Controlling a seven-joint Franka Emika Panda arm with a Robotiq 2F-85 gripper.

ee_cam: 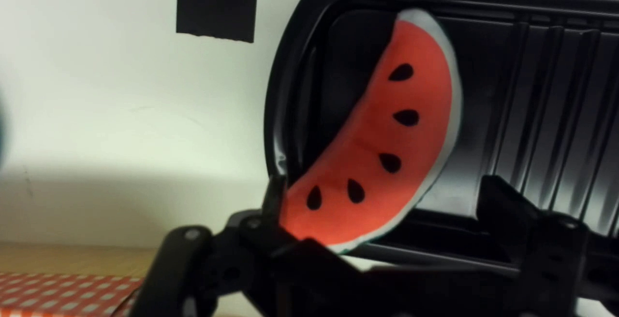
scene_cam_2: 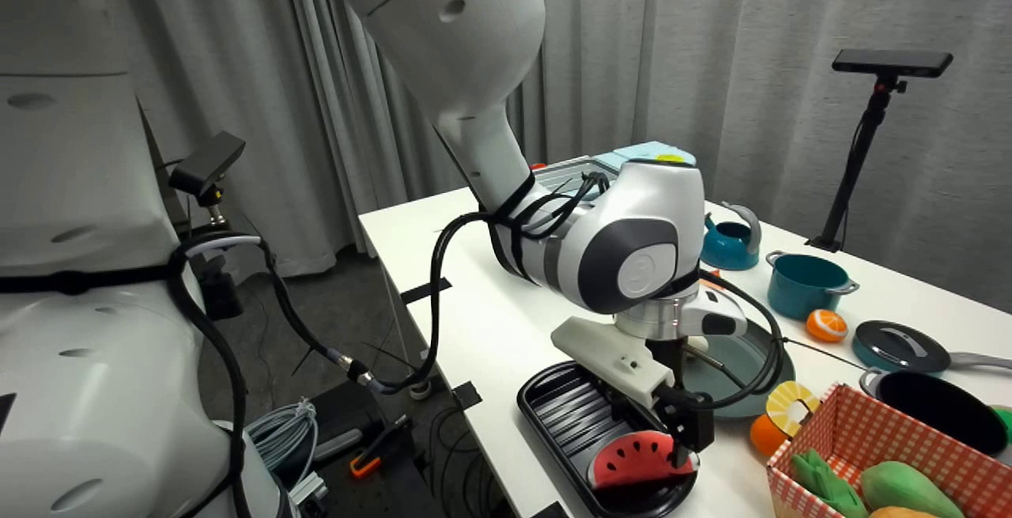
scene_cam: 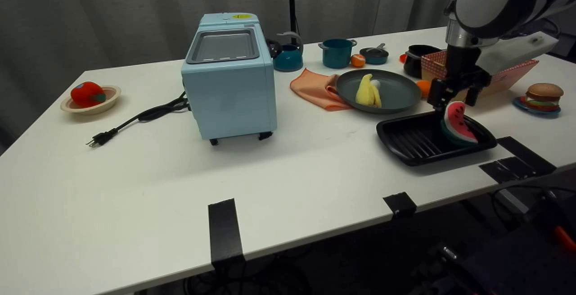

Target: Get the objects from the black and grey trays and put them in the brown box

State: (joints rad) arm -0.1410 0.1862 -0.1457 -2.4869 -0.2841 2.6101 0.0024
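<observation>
Yeah, poised with wide-apart jaws at the watermelon slice (ee_cam: 387, 138) in the black tray (scene_cam: 416, 139), probably to pinch one end for the checked box (scene_cam_2: 921, 432) nearby.

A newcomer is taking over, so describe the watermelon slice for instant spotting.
On the white table, find the ridged black tray. The watermelon slice sits inside: a curved wedge with a red, black-seeded face, unlike the yellow toy in the neighbouring grey pan.
</observation>
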